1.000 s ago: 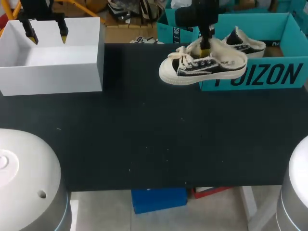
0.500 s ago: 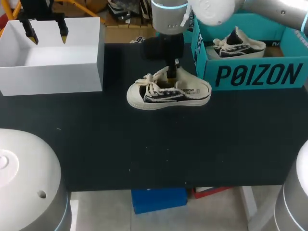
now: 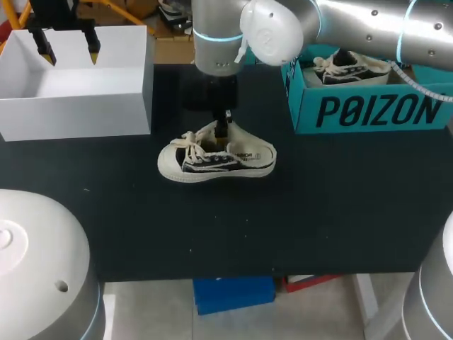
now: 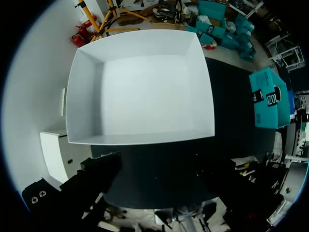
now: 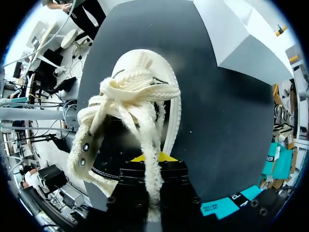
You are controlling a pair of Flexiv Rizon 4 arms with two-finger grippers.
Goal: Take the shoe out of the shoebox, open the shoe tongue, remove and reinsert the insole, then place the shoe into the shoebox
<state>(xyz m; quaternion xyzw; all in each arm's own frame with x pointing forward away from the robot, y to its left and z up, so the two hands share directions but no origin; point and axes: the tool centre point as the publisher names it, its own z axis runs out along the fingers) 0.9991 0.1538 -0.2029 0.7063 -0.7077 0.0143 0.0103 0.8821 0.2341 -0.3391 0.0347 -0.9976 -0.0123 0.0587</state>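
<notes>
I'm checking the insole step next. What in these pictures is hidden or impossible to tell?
The insole: right wrist view, laces and the right end effector cover the shoe opening; head view, too small.
Inside of the shoebox: head view, the right arm hides part.
The left end effector: left wrist view, its yellow tips do not show.

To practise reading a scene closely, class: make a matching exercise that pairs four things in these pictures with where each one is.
1 white box
2 nearer shoe
3 farther shoe
4 left gripper

A inside the teal shoebox
B held by the right gripper, at the middle of the table
C at the table's far left corner
D above the white box, open

Pairs: 1-C, 2-B, 3-A, 4-D
</notes>
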